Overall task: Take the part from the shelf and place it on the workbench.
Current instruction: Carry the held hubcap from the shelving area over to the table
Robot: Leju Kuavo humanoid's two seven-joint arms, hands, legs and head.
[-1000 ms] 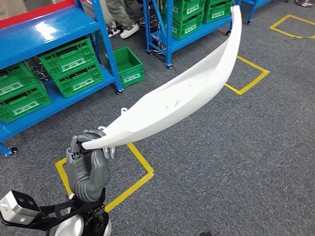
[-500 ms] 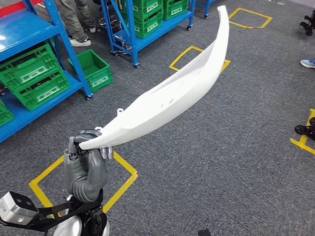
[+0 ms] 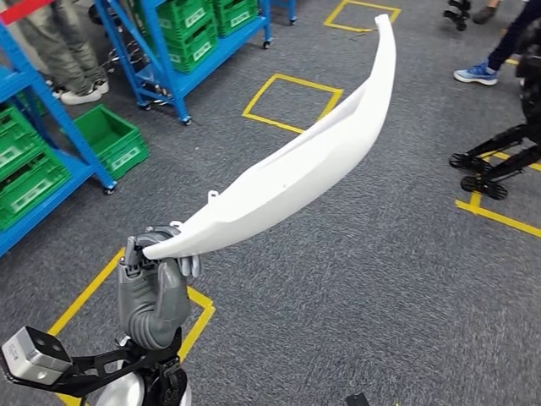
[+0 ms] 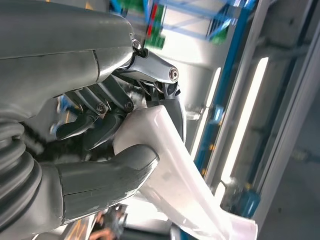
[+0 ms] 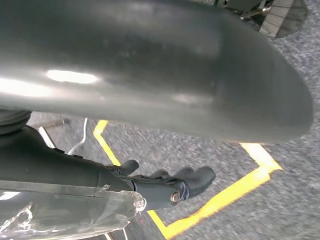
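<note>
Left robot hand (image 3: 156, 275) grips long white part (image 3: 300, 173) over carpet

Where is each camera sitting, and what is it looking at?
Head view: high on the robot, looking down at grey carpet; left hand grips the white part.
Left wrist view: behind that hand, close on the part's gripped end.
Right wrist view: hanging low, facing the floor; right hand holds nothing.
Head and left wrist views share hand and part.
</note>
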